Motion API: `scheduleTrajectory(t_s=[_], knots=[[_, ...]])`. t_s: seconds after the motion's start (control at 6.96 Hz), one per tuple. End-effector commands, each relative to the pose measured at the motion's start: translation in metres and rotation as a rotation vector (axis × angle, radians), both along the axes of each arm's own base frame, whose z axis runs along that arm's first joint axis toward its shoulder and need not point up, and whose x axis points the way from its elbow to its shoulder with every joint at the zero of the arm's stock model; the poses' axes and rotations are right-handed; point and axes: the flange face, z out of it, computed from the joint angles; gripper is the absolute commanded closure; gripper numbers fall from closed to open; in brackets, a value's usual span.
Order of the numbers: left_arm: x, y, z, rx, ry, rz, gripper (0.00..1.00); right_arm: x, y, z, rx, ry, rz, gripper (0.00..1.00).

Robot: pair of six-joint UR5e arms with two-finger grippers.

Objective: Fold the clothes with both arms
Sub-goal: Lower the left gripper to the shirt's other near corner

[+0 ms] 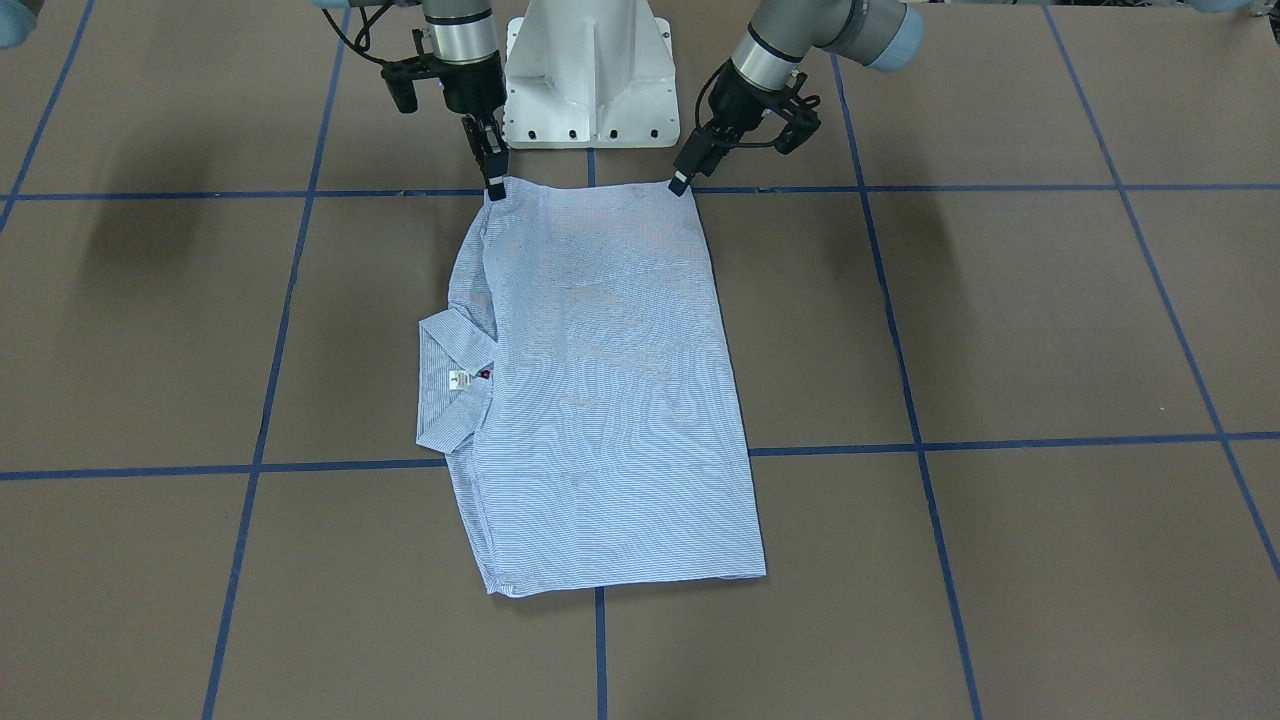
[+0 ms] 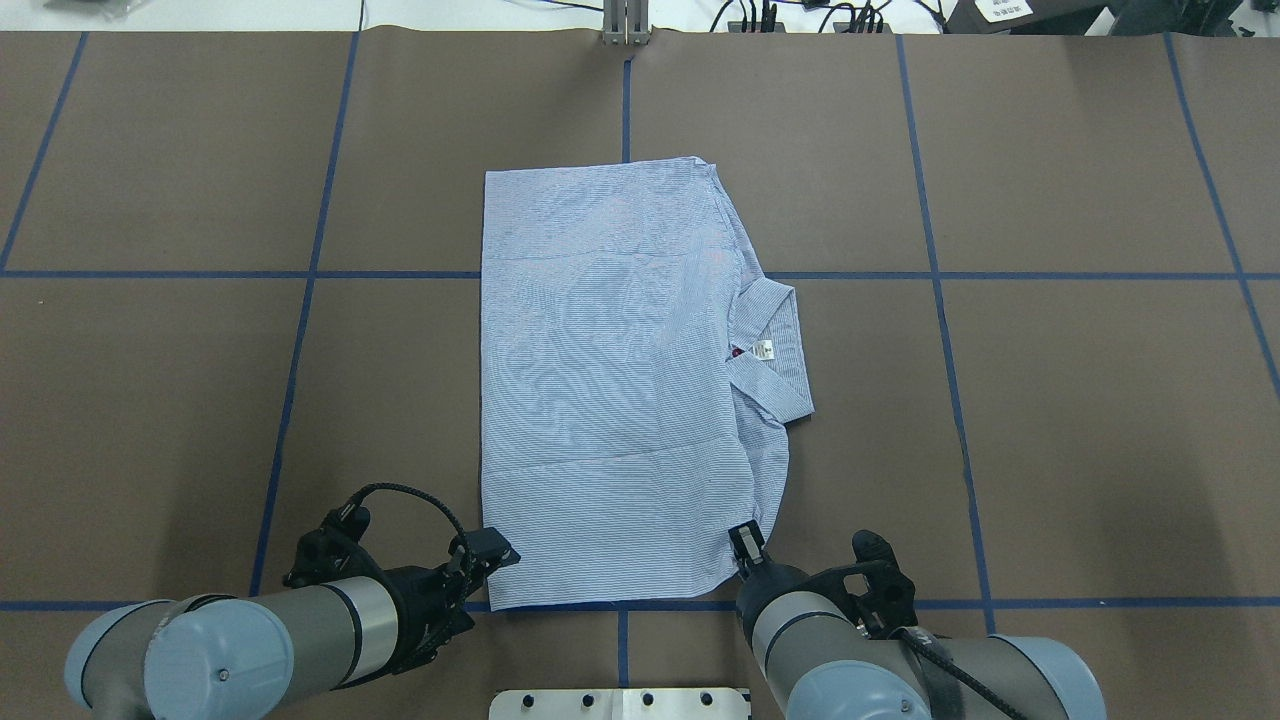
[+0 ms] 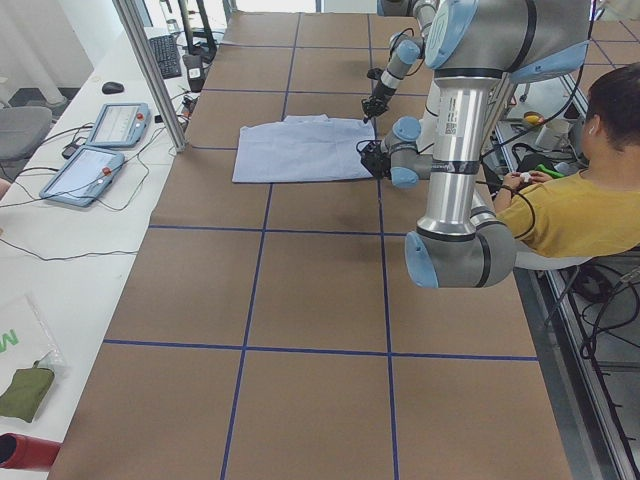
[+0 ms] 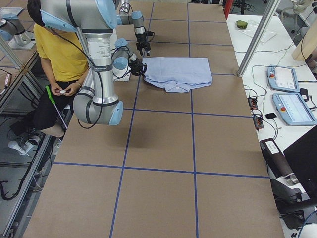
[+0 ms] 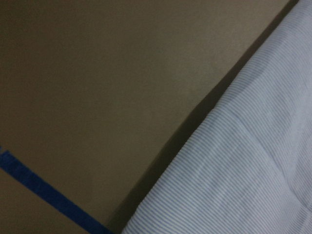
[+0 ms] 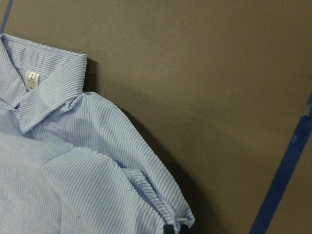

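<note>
Right jaws closed on shirt (image 1: 600, 380) corner; left jaws: cannot tell. Advised: raise both corners level, fold away from jaws

I see a pale blue shirt (image 2: 600, 380) with fine white stripes, a white label (image 2: 764, 349), a brown table (image 2: 1080, 420) and blue tape lines (image 2: 200, 274).

Bright light from above. Front view: soft shadows on the counter (image 1: 1050, 320) at 10 and 2 o'clock. Left wrist view is dim and blurry.
</note>
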Motion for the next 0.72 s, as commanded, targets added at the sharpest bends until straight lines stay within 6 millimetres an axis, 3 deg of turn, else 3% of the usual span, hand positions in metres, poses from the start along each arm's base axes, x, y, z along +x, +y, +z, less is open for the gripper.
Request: scheduleTrajectory(t_s=[0.0,0.14,0.57], knots=[[0.007,0.01,0.0,-0.01,0.0,0.012,0.13,0.0,0.0,0.002,0.0,0.004,0.0,1.0],[0.015,0.024,0.003,-0.014,-0.008,0.037,0.14,-0.001,0.0,0.003,-0.001,0.006,-0.001,1.0],[0.019,0.024,0.0,-0.032,0.0,0.03,0.24,-0.001,0.0,0.003,-0.001,0.006,-0.001,1.0]])
